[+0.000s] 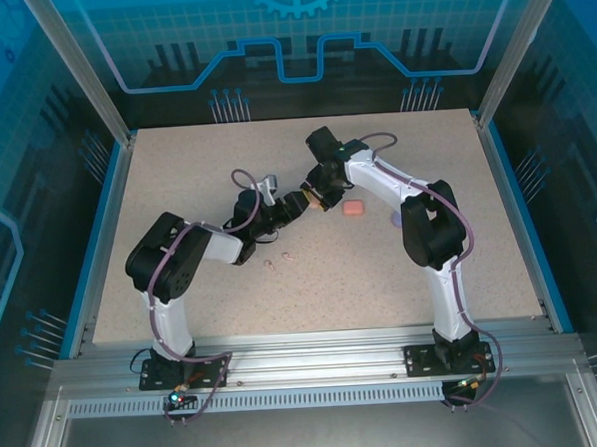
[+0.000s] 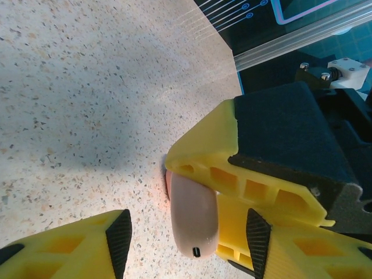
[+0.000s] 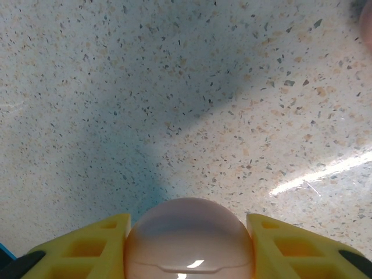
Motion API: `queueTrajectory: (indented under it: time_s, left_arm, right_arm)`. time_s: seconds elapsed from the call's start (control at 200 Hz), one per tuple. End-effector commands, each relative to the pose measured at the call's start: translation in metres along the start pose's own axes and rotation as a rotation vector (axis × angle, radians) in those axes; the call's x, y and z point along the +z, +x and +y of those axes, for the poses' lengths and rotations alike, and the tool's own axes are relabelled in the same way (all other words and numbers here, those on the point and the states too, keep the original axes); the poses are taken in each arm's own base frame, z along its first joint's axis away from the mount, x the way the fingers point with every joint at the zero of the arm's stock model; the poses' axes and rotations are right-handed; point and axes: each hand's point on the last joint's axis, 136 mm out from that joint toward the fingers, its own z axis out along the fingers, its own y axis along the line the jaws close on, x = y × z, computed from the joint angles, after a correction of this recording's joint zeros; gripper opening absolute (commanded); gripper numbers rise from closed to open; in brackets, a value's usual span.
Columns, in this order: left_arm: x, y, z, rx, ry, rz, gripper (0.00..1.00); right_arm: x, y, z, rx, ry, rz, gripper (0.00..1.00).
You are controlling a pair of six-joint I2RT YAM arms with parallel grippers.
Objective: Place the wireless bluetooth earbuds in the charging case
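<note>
My right gripper (image 3: 189,247) is shut on a pale pinkish-beige charging case (image 3: 189,238), its lid seam closed, held just above the table. In the left wrist view the same case (image 2: 193,218) hangs port-end down from the right gripper's yellow fingers (image 2: 232,168). My left gripper (image 2: 189,235) straddles it, with a clear gap between the left pad (image 2: 119,237) and the case. From above, both grippers meet mid-table, left gripper (image 1: 293,206) against right gripper (image 1: 322,192). Two tiny earbuds (image 1: 271,264) lie on the table beside my left forearm.
A coral-orange case (image 1: 354,210) lies just right of the grippers, and a purple object (image 1: 396,219) peeks out beside the right arm. The speckled table (image 1: 196,179) is ringed by a blue rim and aluminium posts.
</note>
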Motion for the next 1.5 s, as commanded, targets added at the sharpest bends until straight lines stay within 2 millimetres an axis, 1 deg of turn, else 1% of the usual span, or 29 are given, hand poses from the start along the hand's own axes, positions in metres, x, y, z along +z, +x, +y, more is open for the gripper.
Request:
queueTrajectory:
  time_s: [0.0,0.335,0.445,0.655,0.915,1.18,1.236,1.321,1.451,1.491]
  left_arm:
    - [0.01,0.002,-0.013,0.028,0.048,0.014,0.57]
    - [0.019,0.007,-0.014,0.03,0.052,0.026,0.54]
    - [0.02,0.007,-0.013,0.026,0.051,0.022,0.53]
    - [0.021,0.005,-0.013,0.031,0.046,0.011,0.45]
    - [0.019,0.001,-0.009,0.028,0.03,-0.018,0.44]
    - [0.02,-0.004,-0.01,0.026,0.028,-0.045,0.43]
    - [0.02,-0.005,-0.01,0.026,0.029,-0.045,0.41]
    - [0.021,-0.005,-0.011,0.023,0.033,-0.045,0.33]
    - [0.022,-0.003,-0.008,0.015,0.03,-0.038,0.3]
    - [0.022,-0.003,-0.008,0.015,0.031,-0.039,0.28]
  right_arm:
    - [-0.002,0.0,0.011,0.012,-0.035,0.012,0.44]
    - [-0.002,0.001,0.011,0.011,-0.041,0.017,0.43]
    - [-0.002,0.002,0.011,0.01,-0.041,0.017,0.43]
    - [-0.001,0.002,0.009,0.011,-0.04,0.018,0.43]
    - [-0.001,0.002,0.008,0.009,-0.04,0.02,0.43]
    - [-0.001,0.002,0.007,0.01,-0.041,0.02,0.43]
    - [-0.001,0.002,0.007,0.01,-0.043,0.02,0.43]
    - [-0.001,0.002,0.008,0.01,-0.046,0.022,0.43]
    - [-0.002,0.003,0.009,0.008,-0.051,0.023,0.43]
    - [-0.003,0.003,0.009,0.009,-0.054,0.024,0.43]
